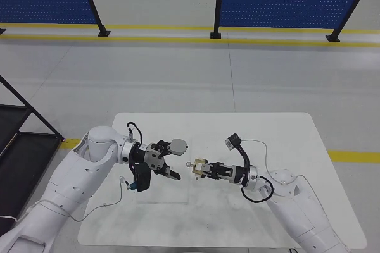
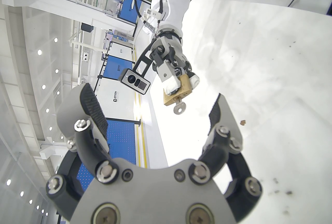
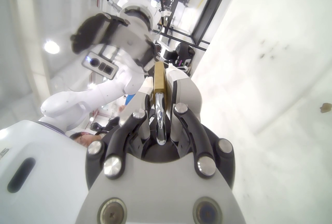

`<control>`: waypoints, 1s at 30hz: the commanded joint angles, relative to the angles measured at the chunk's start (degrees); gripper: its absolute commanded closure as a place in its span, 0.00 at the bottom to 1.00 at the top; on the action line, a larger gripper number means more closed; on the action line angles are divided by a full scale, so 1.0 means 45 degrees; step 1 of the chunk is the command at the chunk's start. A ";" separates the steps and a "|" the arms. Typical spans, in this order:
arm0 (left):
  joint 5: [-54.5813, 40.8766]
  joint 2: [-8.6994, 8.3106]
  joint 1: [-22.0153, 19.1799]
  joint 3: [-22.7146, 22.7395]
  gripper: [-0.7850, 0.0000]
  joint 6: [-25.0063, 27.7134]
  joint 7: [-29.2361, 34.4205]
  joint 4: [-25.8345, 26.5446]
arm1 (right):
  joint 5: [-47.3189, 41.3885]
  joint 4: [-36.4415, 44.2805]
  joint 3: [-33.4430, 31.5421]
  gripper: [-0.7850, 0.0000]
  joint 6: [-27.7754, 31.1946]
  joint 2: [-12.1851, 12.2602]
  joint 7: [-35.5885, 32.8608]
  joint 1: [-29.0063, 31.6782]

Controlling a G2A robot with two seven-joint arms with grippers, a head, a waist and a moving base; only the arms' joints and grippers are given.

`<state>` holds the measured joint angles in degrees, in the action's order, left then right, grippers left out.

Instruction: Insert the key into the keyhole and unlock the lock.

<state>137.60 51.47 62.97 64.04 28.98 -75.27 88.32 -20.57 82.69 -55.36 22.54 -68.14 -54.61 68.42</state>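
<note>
My right gripper [image 1: 200, 169] is shut on a brass padlock [image 2: 179, 93] and holds it above the middle of the white table [image 1: 291, 133]. A silver key [image 2: 180, 107] sticks out of the keyhole in the padlock's underside, pointing toward the left arm. My left gripper [image 1: 175, 159] is open a short way from the key, its two ribbed fingers [image 2: 91, 105] spread wide and touching nothing. In the right wrist view the padlock [image 3: 158, 79] sits edge-on between the white pads, with its steel shackle [image 3: 160, 118] toward the palm.
A black metal rack [image 1: 12, 136] stands beside the table's left side. Blue barrier panels [image 1: 278, 12] and a yellow floor line [image 1: 361, 155] lie beyond it. A small brown crumb [image 2: 243, 122] and dark specks lie on the tabletop.
</note>
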 commanded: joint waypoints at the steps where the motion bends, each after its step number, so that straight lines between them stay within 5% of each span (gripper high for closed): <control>1: -0.0003 0.0000 0.0000 0.0000 0.00 0.0004 -0.0004 0.0000 | 0.0000 0.0000 0.0000 1.00 0.0000 0.0000 0.0000 0.0000; 19: -0.0003 0.0000 0.0000 0.0000 0.00 0.0004 -0.0004 0.0000 | 0.0000 0.0000 0.0000 1.00 0.0000 0.0000 0.0000 0.0000; 24: -0.2461 -0.0064 0.0281 0.0019 0.00 0.0888 0.0879 -0.0083 | 0.0000 0.0000 0.0000 1.00 0.0000 0.0000 0.0000 0.0000; 30: -0.5648 -0.0630 0.0458 -0.0367 0.00 0.3025 0.3012 0.0218 | 0.0000 0.0000 0.0000 1.00 0.0000 0.0000 0.0000 0.0000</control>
<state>116.05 49.23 65.04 63.09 39.47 -64.82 88.78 -20.57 82.69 -55.36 22.54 -68.14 -54.62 68.42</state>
